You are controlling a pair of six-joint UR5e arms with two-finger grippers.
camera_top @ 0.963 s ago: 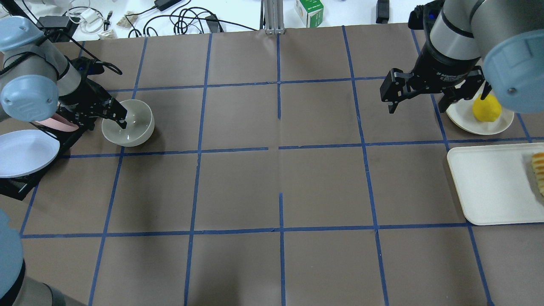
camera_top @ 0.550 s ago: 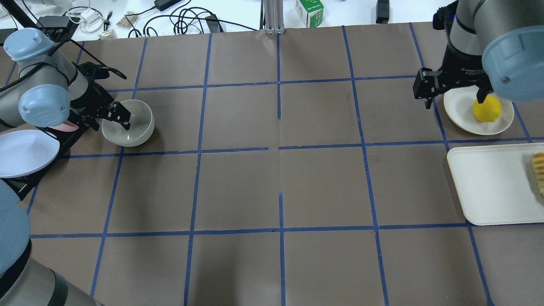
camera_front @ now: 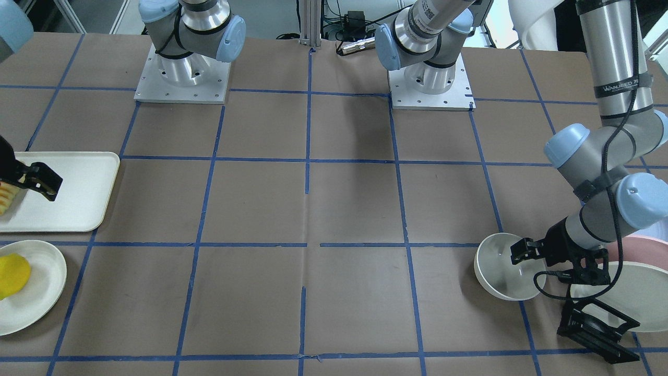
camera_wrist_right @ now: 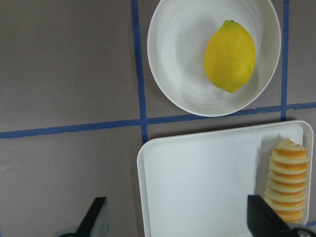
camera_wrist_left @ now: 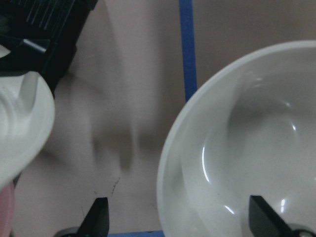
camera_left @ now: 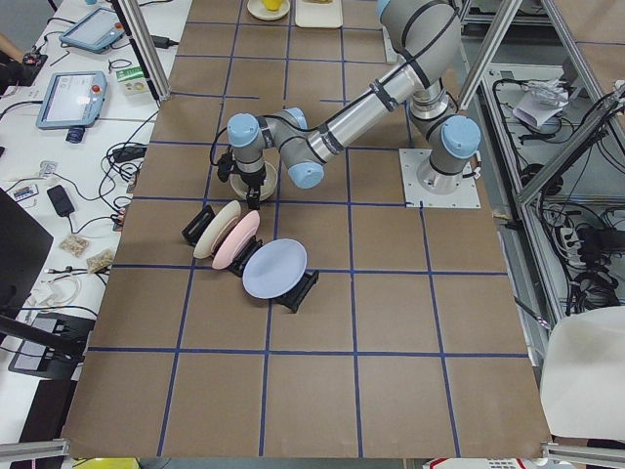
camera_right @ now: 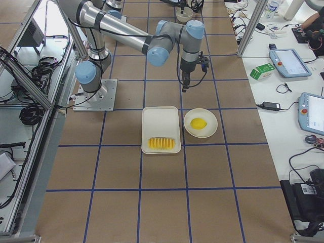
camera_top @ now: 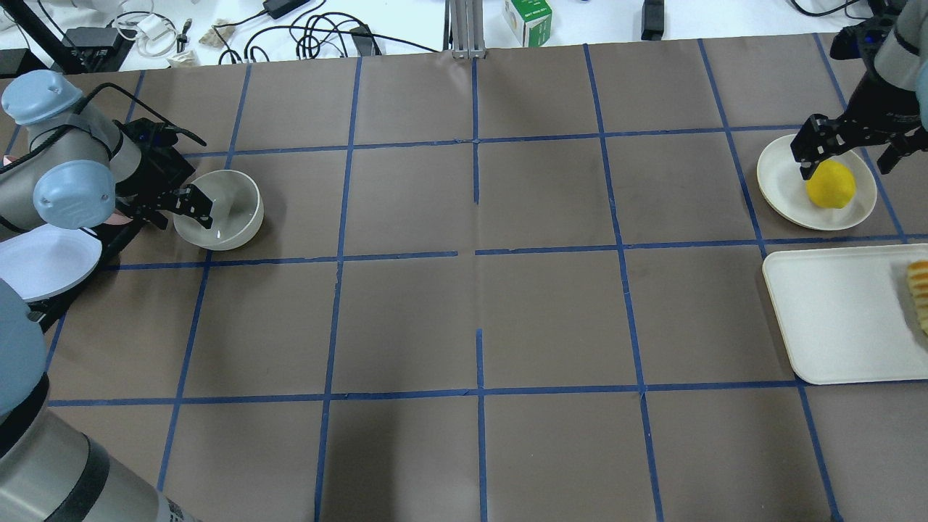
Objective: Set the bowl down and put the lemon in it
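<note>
The off-white bowl stands upright on the table at the far left, next to the plate rack. My left gripper is open and straddles the bowl's near rim, with one finger inside and one outside. The left wrist view shows the bowl with its rim between the fingertips. The yellow lemon lies on a shallow cream plate at the far right. My right gripper is open and empty, hovering short of the lemon. The right wrist view shows the lemon from well above.
A black rack with pastel plates stands just left of the bowl. A white tray holding a row of orange-yellow slices lies in front of the lemon's plate. Cables and boxes lie beyond the table's far edge.
My right gripper has moved right, from beside the plate to closer to the lemon. My left arm has shifted slightly while its gripper stays at the bowl's rim. The bowl has not moved.
</note>
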